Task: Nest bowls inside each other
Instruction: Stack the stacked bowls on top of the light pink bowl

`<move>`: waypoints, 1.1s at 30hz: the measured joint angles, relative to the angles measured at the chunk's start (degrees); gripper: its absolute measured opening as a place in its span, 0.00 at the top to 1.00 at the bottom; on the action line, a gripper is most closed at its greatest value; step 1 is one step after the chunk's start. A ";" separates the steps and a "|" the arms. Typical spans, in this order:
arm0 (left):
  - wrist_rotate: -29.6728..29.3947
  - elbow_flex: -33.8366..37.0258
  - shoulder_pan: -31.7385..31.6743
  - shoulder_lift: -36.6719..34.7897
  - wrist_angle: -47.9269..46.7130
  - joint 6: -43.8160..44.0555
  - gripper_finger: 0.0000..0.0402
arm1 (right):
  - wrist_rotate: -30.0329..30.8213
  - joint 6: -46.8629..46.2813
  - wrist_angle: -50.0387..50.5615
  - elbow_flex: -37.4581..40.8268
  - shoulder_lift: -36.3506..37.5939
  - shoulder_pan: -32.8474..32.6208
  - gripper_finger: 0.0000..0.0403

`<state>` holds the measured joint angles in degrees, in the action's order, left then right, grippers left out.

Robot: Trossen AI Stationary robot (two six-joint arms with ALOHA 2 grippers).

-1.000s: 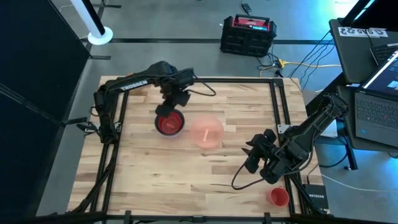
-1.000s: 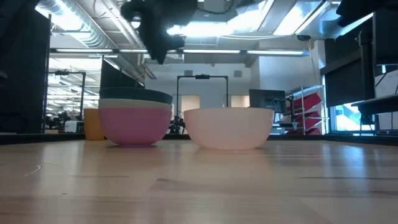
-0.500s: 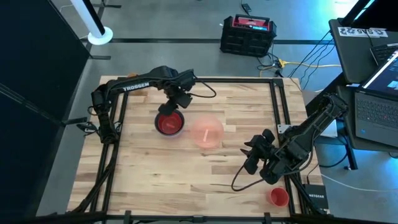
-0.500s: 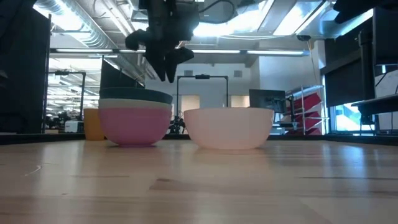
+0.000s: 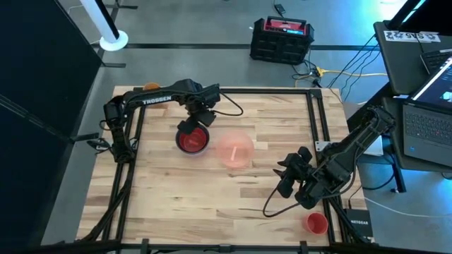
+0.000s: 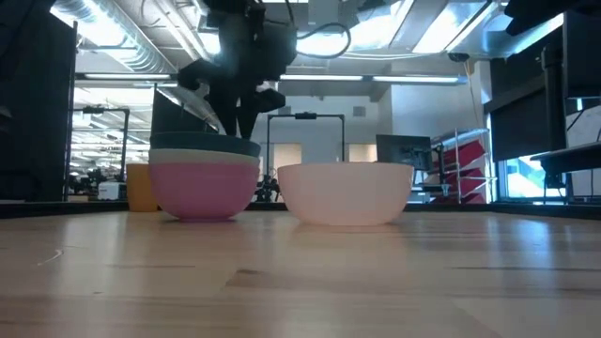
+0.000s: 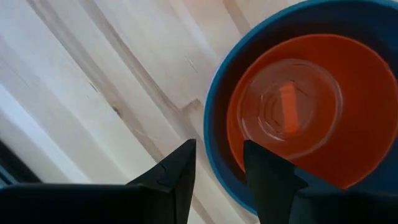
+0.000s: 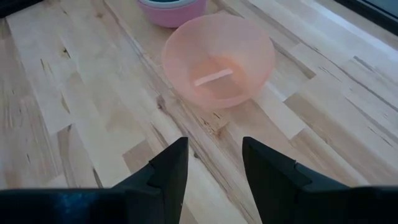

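Wooden table (image 5: 176,204), pale planks, black frame rails along its edges. Small red cup (image 5: 316,224) near the table's right front corner. Orange cup (image 6: 141,188) at the far left edge. Black-and-red case (image 5: 281,39) on the floor beyond. Laptop (image 5: 429,116) right of table.

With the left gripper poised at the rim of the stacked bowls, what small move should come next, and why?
Probably lower the left gripper a little so its open fingers straddle the dark blue bowl's rim, then close. The red bowl already sits nested inside, while the translucent pale-pink bowl stands alone beside the stack, so the stack likely goes into it. The right gripper waits open, farther off.
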<state>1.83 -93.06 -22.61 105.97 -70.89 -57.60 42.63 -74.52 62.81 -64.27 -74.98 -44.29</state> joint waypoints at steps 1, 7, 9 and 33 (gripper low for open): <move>0.00 0.00 -0.16 0.01 0.49 -0.02 0.71 | 0.05 0.00 -0.01 0.00 0.00 0.00 0.65; -0.02 -0.02 -1.11 0.01 2.59 -0.30 0.71 | 0.28 0.02 -0.22 0.00 -0.02 0.00 0.65; -0.02 -0.04 -1.14 0.33 2.45 -0.85 0.71 | 0.28 0.02 -0.25 0.00 -0.02 0.00 0.65; 1.82 0.02 0.97 7.42 -0.46 0.15 0.71 | 0.24 0.04 0.31 -0.02 -0.02 0.00 0.65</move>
<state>3.64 -93.03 -21.64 113.39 -71.35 -57.46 42.87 -74.48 63.12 -64.29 -75.00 -44.29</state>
